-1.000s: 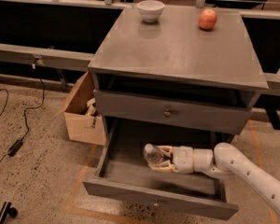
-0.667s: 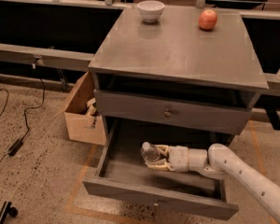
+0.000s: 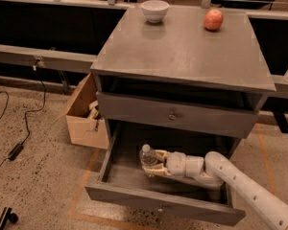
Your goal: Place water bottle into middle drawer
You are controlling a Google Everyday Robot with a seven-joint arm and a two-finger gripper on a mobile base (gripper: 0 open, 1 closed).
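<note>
the water bottle (image 3: 148, 156) stands upright inside the open middle drawer (image 3: 134, 198), left of the floor's centre, toward nine o'clock, white cap up and a little behind the front panel. the gripper (image 3: 151, 166) is down in the drawer with it, and its tan fingers (image 3: 157, 167) look clenched around the bottle's lower body. whether the base already rests on the planks i cannot tell, as the fingers hide it

the arm (image 3: 240, 183) comes in low from four o'clock, over the drawer's right front corner

the main risk, as i judge it, is the release. if the base hangs just above the floor or sits tilted, a light, tall bottle dropped from the grip could tip and roll toward the left wall at nine o'clock. a finger that drags on the ribbed body while opening would knock it over the same way. pulling back toward four o'clock before the fingers are well clear would tow the bottle along

the second risk is above: the closed upper drawer (image 3: 173, 115) hangs at twelve o'clock of the bottle, so a steep lift of the wrist could strike its lower edge. the arm could also scrape the front panel on its way out and shove the drawer

well apart from all this, on the cabinet top (image 3: 182, 51), a white bowl (image 3: 154, 9) sits at eleven o'clock and an apple (image 3: 213, 19) at one o'clock. a cardboard box (image 3: 84, 116) stands on the floor at the cabinet's nine o'clock side
</note>
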